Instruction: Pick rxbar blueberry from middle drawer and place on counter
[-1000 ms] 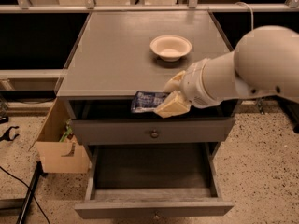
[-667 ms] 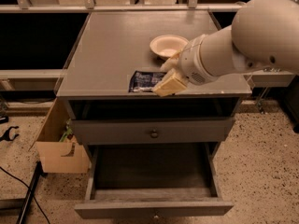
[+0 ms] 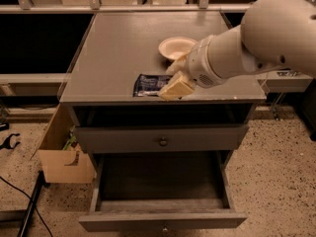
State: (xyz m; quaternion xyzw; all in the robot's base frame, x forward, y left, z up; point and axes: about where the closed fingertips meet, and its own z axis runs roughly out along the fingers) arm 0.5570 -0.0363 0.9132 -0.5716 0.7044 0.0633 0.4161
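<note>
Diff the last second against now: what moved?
The claw carried the rxbar blueberry from in front of the cabinet's front edge up and back over the counter. The bar now is held above it near the front, with the claw at its right end. It isn't released yet. The cream bowl and the open middle drawer are unchanged.

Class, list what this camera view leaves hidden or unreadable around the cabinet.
rxbar blueberry: right end hidden under the hand at the counter's front edge.
Its print: too small to read.
Bowl: right rim behind the arm.
</note>
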